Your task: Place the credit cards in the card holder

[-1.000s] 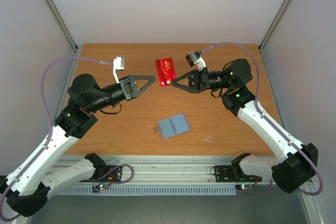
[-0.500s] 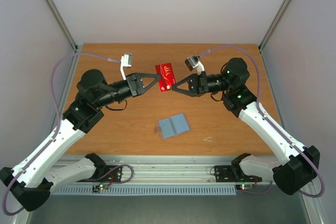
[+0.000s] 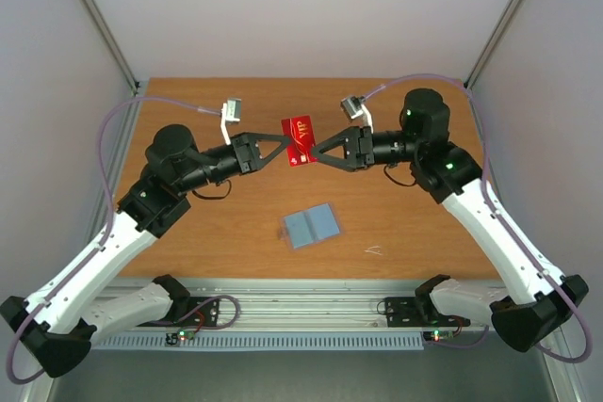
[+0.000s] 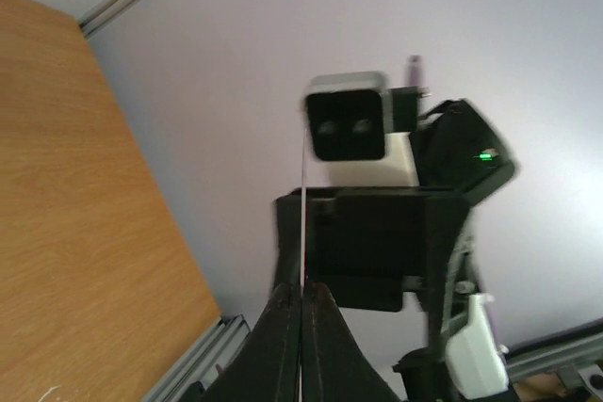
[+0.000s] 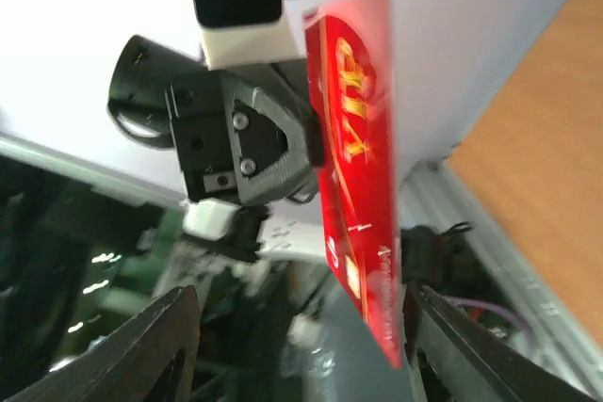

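Pale walls close in a brown wooden table [image 3: 188,105], and the two arms meet above its far half. Between them a red card [image 3: 300,138] hangs in the air, roughly level and well off the wood. The left gripper [image 3: 285,145] is clamped on one side of it; in the left wrist view its two fingers pinch in on the card, which shows there only as a thin line. The right gripper [image 3: 317,152] sits at the card's other side with its fingers spread wide, so it is released — the card lies close to one finger, though I cannot tell whether they touch.

The card looks light, stiff and glossy, so I judge it slippery in a narrow pinch and liable to swivel if held at one corner. A hold across a short end, leaving the opposite end free to lead into the slot, seems best.

The card holder [image 3: 311,225] lies flat on the table nearer the bases, pale blue face up, well apart from both grippers. It is probably light too — likely to slide unless pinned. A white scrap [image 3: 374,250] lies to its right, clear of the path. No other cards are visible.
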Tool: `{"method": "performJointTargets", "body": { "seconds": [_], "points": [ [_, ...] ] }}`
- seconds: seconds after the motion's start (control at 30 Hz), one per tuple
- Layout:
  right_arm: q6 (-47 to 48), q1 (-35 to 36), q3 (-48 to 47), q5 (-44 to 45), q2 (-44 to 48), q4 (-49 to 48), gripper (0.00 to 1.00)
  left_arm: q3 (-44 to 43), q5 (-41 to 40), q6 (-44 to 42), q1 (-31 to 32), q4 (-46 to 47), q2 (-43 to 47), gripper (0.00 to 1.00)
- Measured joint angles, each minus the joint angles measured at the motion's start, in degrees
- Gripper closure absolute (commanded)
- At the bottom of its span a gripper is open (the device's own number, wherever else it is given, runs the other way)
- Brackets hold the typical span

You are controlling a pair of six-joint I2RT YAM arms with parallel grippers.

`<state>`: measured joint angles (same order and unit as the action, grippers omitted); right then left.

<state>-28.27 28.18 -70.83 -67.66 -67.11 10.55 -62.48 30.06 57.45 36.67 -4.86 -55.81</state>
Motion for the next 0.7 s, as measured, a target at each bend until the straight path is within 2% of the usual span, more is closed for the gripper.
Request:
{"method": "performJointTargets", "body": {
  "seconds": [0.13, 0.23, 0.33, 0.53, 0.7],
  "points": [
    [12.0, -0.1, -5.4, 14.7, 2.0, 18.5, 0.39, 2.4, -1.8, -0.2, 0.0, -1.8, 0.0, 1.0],
    [17.2, -0.5, -3.0, 26.2, 4.5, 28.6, 0.43, 7.4, -2.9, -0.2, 0.0, -2.9, 0.2, 1.0],
    [19.5, -0.6, 1.5, 33.1, 4.1, 34.4, 0.48, 13.9, -3.4, 0.3, 0.1, -3.6, 0.1, 1.0],
    [20.0, -0.7, 13.7, 41.9, 1.6, 37.5, 0.57, 24.3, -3.3, 0.6, 0.3, -4.4, -3.1, 1.0],
    [19.4, -0.8, 19.7, 45.0, -2.3, 33.2, 0.64, 30.9, -2.1, 1.3, 0.3, -3.6, -7.6, 1.0]
  ]
}}
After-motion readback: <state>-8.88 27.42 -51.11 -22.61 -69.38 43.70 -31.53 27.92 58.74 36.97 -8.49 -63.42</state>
